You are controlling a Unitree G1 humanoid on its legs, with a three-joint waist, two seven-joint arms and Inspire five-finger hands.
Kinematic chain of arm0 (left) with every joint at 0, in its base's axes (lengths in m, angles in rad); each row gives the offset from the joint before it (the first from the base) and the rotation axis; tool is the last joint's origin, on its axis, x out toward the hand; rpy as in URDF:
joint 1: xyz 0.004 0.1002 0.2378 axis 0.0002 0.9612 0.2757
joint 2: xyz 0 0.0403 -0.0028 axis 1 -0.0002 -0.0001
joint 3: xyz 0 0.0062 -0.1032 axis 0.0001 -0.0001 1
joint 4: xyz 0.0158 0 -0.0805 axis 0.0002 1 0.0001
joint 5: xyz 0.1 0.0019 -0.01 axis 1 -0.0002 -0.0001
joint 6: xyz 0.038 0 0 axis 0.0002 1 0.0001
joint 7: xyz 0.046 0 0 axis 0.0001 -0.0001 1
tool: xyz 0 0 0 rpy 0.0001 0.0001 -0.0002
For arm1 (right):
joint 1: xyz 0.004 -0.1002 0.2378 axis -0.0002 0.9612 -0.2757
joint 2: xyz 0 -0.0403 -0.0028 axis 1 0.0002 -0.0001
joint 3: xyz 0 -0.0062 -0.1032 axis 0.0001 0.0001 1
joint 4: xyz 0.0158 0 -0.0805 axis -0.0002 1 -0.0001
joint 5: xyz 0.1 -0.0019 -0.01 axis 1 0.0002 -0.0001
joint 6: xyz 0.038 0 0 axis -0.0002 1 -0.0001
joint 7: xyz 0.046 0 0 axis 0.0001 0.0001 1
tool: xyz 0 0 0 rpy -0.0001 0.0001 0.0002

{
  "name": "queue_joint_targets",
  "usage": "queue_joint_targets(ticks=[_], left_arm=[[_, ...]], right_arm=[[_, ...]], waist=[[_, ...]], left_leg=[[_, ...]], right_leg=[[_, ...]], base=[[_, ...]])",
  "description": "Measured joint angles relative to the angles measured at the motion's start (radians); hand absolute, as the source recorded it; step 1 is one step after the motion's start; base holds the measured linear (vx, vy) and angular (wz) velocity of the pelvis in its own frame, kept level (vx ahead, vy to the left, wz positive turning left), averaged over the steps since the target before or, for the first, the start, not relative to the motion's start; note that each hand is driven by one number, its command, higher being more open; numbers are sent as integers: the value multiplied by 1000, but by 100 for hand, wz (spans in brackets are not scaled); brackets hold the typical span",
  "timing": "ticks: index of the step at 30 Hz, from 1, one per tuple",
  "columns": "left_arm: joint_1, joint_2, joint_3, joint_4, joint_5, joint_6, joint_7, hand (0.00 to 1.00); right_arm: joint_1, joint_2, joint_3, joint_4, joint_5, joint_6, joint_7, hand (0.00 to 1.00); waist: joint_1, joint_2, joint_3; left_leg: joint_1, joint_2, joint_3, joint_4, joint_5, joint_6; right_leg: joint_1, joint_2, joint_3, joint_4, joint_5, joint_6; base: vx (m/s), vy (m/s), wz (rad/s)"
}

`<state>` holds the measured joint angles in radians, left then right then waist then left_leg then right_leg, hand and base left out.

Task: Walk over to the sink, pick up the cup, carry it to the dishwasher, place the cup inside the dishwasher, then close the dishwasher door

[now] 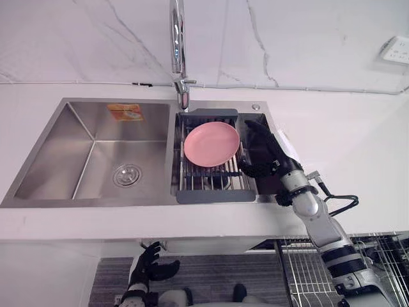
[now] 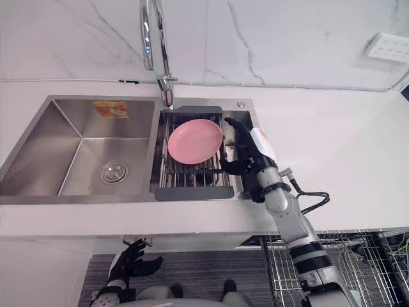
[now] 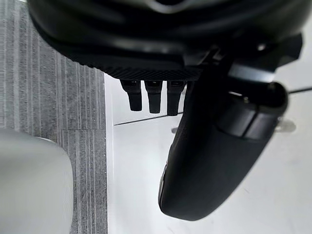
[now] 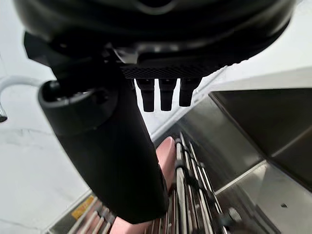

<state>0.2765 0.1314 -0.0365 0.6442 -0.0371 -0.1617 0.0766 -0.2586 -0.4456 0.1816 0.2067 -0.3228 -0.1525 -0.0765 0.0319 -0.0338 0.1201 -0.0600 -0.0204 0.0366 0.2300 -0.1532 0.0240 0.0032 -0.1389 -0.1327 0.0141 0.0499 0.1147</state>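
Down at the lower left, below the counter's front edge, the left hand (image 1: 148, 261) hangs with its fingers straight and loose, holding nothing. Above it the sink (image 1: 51, 160) opens into a wide left basin, with a round drain (image 1: 127, 174) in its floor. An orange sticker (image 1: 125, 112) sits on the back wall, its print too small to read. The tap (image 1: 177, 38) rises behind the divider between the two basins. The right basin is narrower, and a dish rack (image 1: 214, 196) spans it from front to back. A pink plate (image 1: 211, 144) lies on the rack. The right hand (image 1: 265, 157) hovers above the right basin, beside the plate, thumb and fingers spread apart and gripping nothing that shows. No cup can be made out. Further right the white counter (image 1: 358, 141) runs broad to the wall, where a socket (image 1: 397, 49) is mounted. A wire basket (image 1: 307, 272) shows below the counter's edge.
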Motion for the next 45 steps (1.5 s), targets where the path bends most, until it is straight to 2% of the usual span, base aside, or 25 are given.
queue_joint_targets(ticks=[7, 13, 18, 20, 24, 25, 30, 34, 36, 40, 45], left_arm=[[-10, -1, 0, 11, 0, -7, 0, 90], [-27, -4, 0, 21, -1, -15, 10, 90], [-59, 0, 1, 20, -4, -17, 13, 90], [-69, 1, 6, 19, -5, -18, 20, 90], [-98, 3, 5, 15, -12, -21, 36, 90], [-104, 4, 5, 14, -23, -21, 37, 90], [-112, 9, 5, 13, -24, -23, 51, 90], [-140, 8, -2, 13, -34, -28, 51, 90], [-146, 5, -6, 12, -51, -27, 51, 90], [-144, 6, -9, 6, -50, -27, 52, 90], [-136, -1, -9, -9, -43, -21, 51, 90]], right_arm=[[-91, 0, 47, 96, -63, 8, -9, 90], [-188, 1, 83, 187, -174, 36, -69, 90], [-262, 5, 121, 236, -231, 59, -91, 90], [-308, 13, 124, 257, -252, 70, -126, 90], [-439, 6, 133, 337, -253, 75, -127, 90], [-467, -3, 142, 358, -254, 78, -123, 30], [-513, -36, 204, 370, -272, 48, -126, 30], [-616, -53, 204, 414, -270, 73, -175, 30], [-637, -52, 173, 405, -257, 74, -184, 30], [-608, -47, 152, 344, -250, 83, -198, 30], [-468, -45, 101, 155, -249, 82, -196, 30]], waist=[[4, -1, 1], [23, -4, 6], [45, -17, 46], [50, -23, 64], [59, -25, 117], [65, -26, 127], [66, -24, 142], [69, -23, 188], [84, -18, 192], [88, -16, 193], [87, -16, 193]], left_leg=[[-46, -7, -20, -37, 37, 6], [-103, -7, -38, -23, 49, -4], [-141, -5, -61, 1, 49, -4], [-155, -4, -67, 5, 50, -6], [-175, -2, -80, 27, 49, -3], [-177, 0, -82, 30, 49, -3], [-197, 10, -82, 41, 46, -9], [-216, 15, -97, 38, 41, -24], [-225, 19, -104, 37, 45, -28], [-224, 21, -105, 34, 50, -23], [-208, 27, -96, 41, 53, -26]], right_leg=[[-46, -1, -17, -16, 17, -11], [-84, -1, -39, -14, 10, -21], [-98, 3, -64, -13, 15, -27], [-107, 4, -72, -13, 18, -33], [-112, 8, -90, -7, 25, -36], [-113, 10, -93, -3, 25, -35], [-131, 19, -98, 8, 20, -40], [-151, 25, -112, 16, 11, -50], [-161, 28, -119, 23, 9, -54], [-161, 31, -119, 23, 8, -55], [-151, 33, -114, 32, 7, -55]], base=[[-153, -45, 8], [-130, -24, 11], [-27, -13, 15], [21, -12, 7], [30, -9, 11], [43, -22, 14], [22, -24, -5], [-75, -26, 13], [-22, -27, 9], [40, -19, 1], [82, -9, -3]])
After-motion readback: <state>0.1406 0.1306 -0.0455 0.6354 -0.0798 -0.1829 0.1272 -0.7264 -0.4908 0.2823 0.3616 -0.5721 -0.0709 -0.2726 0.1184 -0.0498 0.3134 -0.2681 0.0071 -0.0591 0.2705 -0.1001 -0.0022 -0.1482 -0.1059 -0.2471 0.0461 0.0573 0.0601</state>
